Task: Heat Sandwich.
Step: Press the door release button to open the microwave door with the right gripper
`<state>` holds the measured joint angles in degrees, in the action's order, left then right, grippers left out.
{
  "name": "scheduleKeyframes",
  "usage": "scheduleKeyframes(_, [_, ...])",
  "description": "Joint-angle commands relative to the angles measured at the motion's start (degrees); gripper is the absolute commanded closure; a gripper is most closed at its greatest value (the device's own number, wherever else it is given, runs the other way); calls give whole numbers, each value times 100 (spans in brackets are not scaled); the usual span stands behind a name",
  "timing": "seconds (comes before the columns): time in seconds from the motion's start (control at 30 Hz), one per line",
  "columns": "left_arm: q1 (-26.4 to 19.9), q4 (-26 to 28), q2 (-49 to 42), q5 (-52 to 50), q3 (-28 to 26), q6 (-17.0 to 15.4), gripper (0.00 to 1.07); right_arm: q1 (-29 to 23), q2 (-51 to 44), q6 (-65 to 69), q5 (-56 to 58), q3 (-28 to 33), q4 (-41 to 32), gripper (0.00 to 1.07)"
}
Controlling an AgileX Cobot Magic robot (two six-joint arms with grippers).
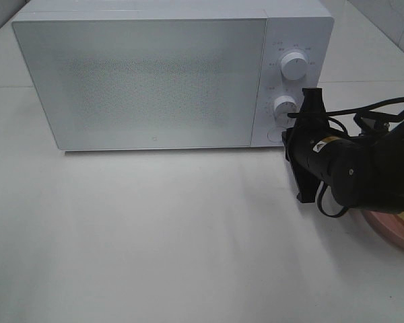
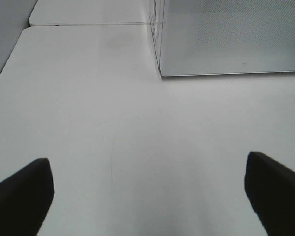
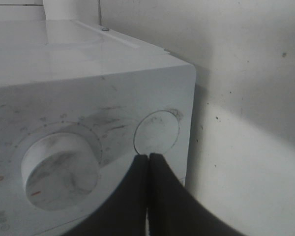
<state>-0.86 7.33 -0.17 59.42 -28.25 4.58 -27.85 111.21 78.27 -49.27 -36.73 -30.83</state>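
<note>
- The white microwave [image 1: 155, 81] stands on the white table [image 1: 155, 235] with its frosted door [image 1: 141, 81] shut.
- Its control panel is on the right of the door. It carries an upper knob [image 1: 295, 65], a lower knob [image 1: 285, 106] and, under that knob, a round button [image 1: 275, 134].
- The right gripper [image 3: 148, 157] is at the microwave's lower right front corner, with its black fingers [image 3: 169, 196] pressed together and nothing between them.
- Its tips meet the rim of the round button, just beside the lower knob. Whether they press on it cannot be told.
- The left gripper [image 2: 147, 164] hangs over bare table in front of the microwave's left front corner. Its two dark fingers [image 2: 24, 191] are spread wide and hold nothing.
- To the right of the microwave, nearer than its front, the rim of a pink plate [image 1: 394, 232] shows under the right arm [image 1: 363, 165].
- Only part of the sandwich can be made out, because the arm covers most of the plate.
</note>
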Motion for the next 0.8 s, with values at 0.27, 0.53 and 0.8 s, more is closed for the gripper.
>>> scheduleKeyframes(0.27, [6, 23, -160, -52, 11, -17, 3, 132, 430, -34, 189, -453, 92, 107])
scheduleKeyframes(0.53, [6, 23, -160, -52, 11, -17, 3, 384, 636, -155, 218, -693, 189, 107])
scheduleKeyframes(0.8, [6, 23, -160, -52, 11, -17, 3, 407, 728, -143, 252, -882, 97, 107])
